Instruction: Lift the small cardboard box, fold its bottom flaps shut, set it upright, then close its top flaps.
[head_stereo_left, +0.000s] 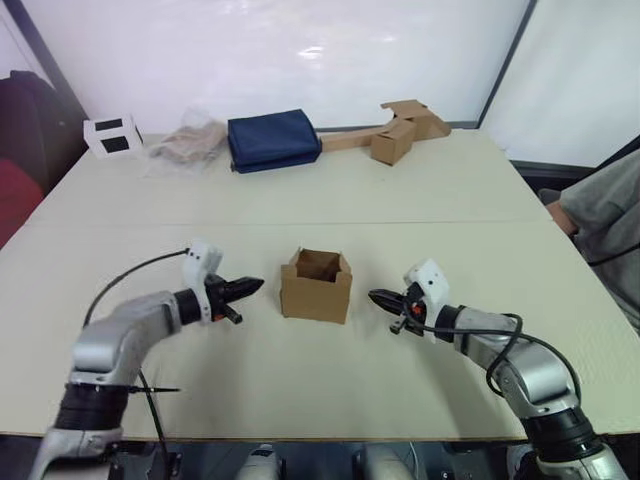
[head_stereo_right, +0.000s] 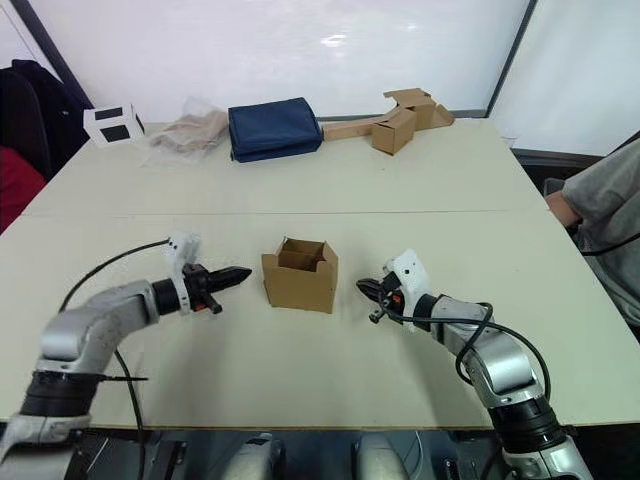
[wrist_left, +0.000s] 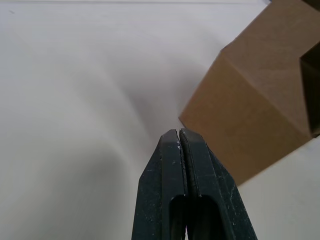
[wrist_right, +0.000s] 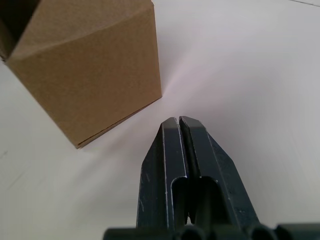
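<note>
Small cardboard box (head_stereo_left: 316, 287) upright on bench (head_stereo_left: 300, 390), top open; left gripper (head_stereo_left: 252, 286) and right gripper (head_stereo_left: 378, 297) flank it, fingers clenched, empty, not touching.

The small cardboard box (head_stereo_left: 316, 287) stands alone mid-table, bare table (head_stereo_left: 330, 380) on every side of it. My left gripper (head_stereo_left: 250, 287), fingers pressed together, sits just left of it with a gap between; my right gripper (head_stereo_left: 378, 297), likewise closed, just right. Far clutter, the navy bag (head_stereo_left: 272, 139) and cardboard pieces (head_stereo_left: 400, 130), lies well apart.
</note>
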